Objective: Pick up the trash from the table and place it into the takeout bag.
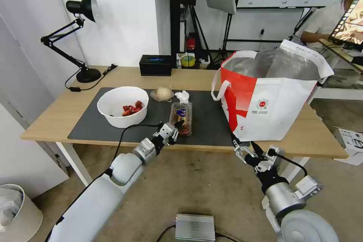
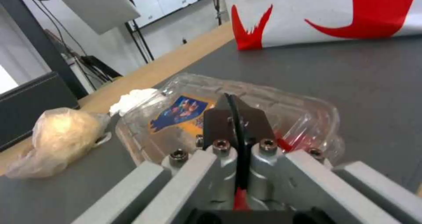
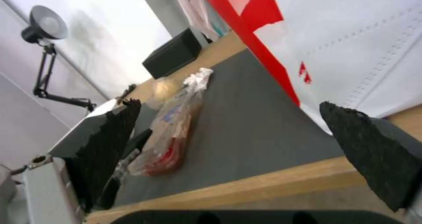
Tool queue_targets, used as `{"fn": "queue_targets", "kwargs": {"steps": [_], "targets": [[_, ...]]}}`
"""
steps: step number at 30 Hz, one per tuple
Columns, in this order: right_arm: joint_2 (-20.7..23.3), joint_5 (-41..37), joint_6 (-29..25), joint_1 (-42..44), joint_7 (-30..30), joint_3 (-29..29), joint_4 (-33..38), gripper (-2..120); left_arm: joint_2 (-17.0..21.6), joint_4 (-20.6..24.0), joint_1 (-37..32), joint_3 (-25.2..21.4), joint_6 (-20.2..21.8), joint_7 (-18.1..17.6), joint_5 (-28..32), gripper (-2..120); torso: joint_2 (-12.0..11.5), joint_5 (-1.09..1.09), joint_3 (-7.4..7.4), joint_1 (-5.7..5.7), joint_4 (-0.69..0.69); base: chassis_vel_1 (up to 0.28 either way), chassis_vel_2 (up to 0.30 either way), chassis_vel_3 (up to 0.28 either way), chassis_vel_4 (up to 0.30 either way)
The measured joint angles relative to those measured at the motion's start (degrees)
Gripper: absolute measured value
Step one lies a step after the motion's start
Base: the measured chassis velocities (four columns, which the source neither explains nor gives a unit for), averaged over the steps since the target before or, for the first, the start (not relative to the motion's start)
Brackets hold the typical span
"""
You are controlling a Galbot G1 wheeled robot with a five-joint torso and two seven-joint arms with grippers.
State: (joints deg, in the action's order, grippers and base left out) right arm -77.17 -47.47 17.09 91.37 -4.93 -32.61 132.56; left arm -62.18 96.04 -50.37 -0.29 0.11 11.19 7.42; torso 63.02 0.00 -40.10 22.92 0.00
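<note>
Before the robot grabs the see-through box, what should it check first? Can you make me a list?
1. Left gripper at the clear plastic clamshell box with red bits: ok, at its near end.
2. Left fingers closed on the box: not ok, in the left wrist view they sit pressed together above it.
3. Box free of neighbours: ok, the crumpled white tissue lies just beyond its far end.
4. Large red-and-white takeout bag open: ok, the foil-lined mouth gapes upward.
5. Right gripper out of the way: ok, open, at the table edge near the bag.
6. Path over the dark grey mat to the bag: ok.
</note>
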Motion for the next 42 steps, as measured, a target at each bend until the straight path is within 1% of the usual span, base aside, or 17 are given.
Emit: {"fn": "queue_targets", "kwargs": {"steps": [6,9,19,22,28,37,42], "targets": [[0.1,-2.7,0.0,-1.5,0.0,0.1,-0.4,100,-0.5,-0.9,0.1,0.0,0.3,-0.5,-0.8,0,0.0,0.0,0.0,0.0,0.0,0.0,0.0,0.0,0.0],[0.2,-3.0,0.1,-1.8,0.0,0.2,-0.5,100,-0.7,-1.4,0.7,0.2,1.2,-1.3,-0.9,0,0.0,0.0,0.0,0.0,0.0,0.0,0.0,0.0,0.0],[0.3,-3.4,0.2,-2.3,0.0,0.4,-1.1,100,-0.4,-1.8,1.5,0.4,3.0,-1.5,-0.9,0,0.0,0.0,0.0,0.0,0.0,0.0,0.0,0.0,0.0],[0.4,-5.4,0.2,-3.0,-0.1,0.4,-1.2,100,-0.4,-1.7,1.5,0.4,3.2,-1.4,-1.0,0,0.0,0.0,0.0,0.0,0.0,0.0,0.0,0.0,0.0],[0.4,-12.1,-0.4,-5.3,-0.2,0.8,-1.7,100,0.2,-1.3,1.5,0.7,3.5,-1.3,-1.1,0,0.0,0.0,0.0,0.0,0.0,0.0,0.0,0.0,0.0],[0.7,-17.0,-1.1,-8.0,-0.4,1.5,-3.1,100,1.4,-1.1,2.0,1.1,3.9,-1.2,-0.8,0,0.0,0.0,0.0,0.0,0.0,0.0,0.0,0.0,0.0],[1.0,-19.0,-1.1,-9.8,-0.8,1.9,-4.4,100,1.8,-1.0,2.8,1.9,5.1,-1.2,-0.3,0,0.0,0.0,0.0,0.0,0.0,0.0,0.0,0.0,0.0]]}}
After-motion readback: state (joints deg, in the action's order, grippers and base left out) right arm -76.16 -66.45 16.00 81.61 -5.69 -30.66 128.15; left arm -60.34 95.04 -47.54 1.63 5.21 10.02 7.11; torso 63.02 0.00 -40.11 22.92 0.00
